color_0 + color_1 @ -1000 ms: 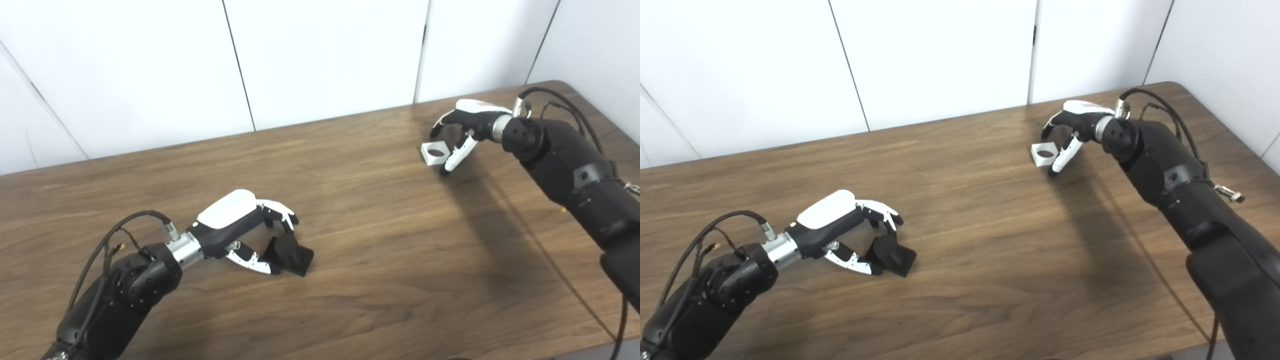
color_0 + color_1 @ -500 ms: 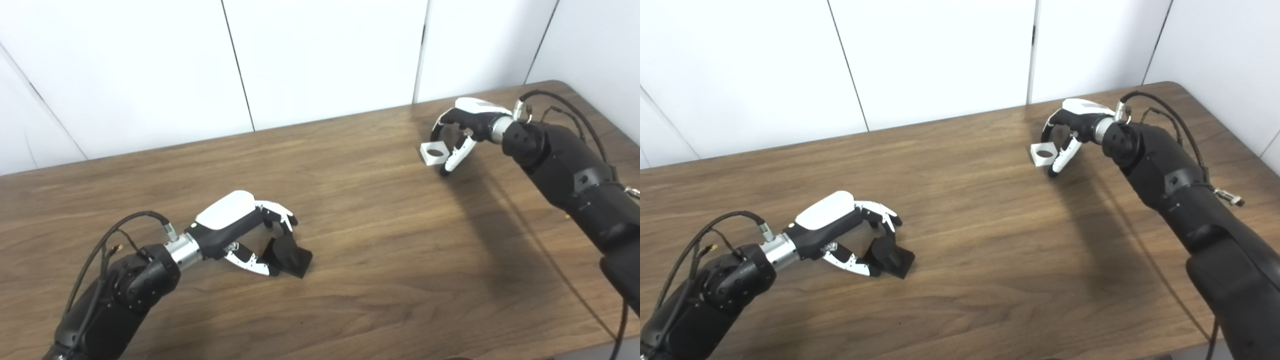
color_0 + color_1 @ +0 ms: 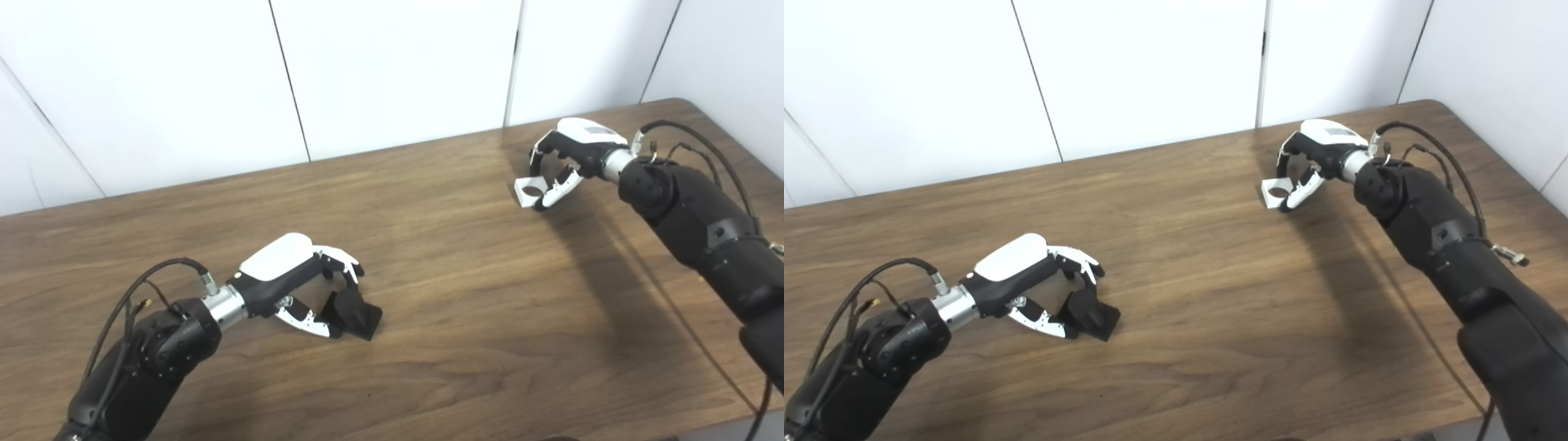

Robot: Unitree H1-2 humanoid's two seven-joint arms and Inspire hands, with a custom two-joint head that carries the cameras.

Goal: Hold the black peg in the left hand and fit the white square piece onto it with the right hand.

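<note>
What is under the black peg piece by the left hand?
The black peg sits tilted on the wooden table, its square base partly on bare wood. The left hand wraps it from the left side; whether the fingers reach beneath its raised edge is hidden.

Even, bright, diffuse light with no glare. A broad soft shadow lies on the table under and beside the right hand and its arm; a smaller one sits beneath the left hand. Focus is slightly soft throughout; the white wall is nearly featureless.
</note>
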